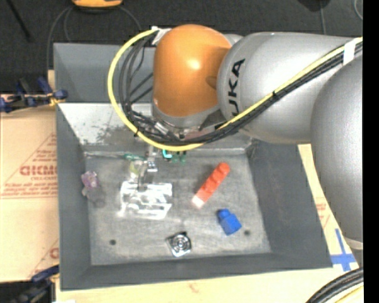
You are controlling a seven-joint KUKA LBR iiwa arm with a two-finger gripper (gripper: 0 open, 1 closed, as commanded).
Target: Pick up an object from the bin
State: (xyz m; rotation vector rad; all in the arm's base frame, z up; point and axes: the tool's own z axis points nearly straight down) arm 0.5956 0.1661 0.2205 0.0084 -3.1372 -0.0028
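Jaws low in bin (71, 188), centre-left, directly over clear plastic piece (146, 201), prob. easiest pick since flat and isolated. Jaws released or clenched: can't tell. Red block (211, 183), blue piece (228, 221) well apart, no obstruction.

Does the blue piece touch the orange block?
No, bare bin floor separates the blue piece from the orange block, which lies above and left of it.

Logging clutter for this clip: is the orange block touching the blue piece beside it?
Apart. The camera view shows a strip of bare bin floor between the orange block and the blue piece lying below and right of it.
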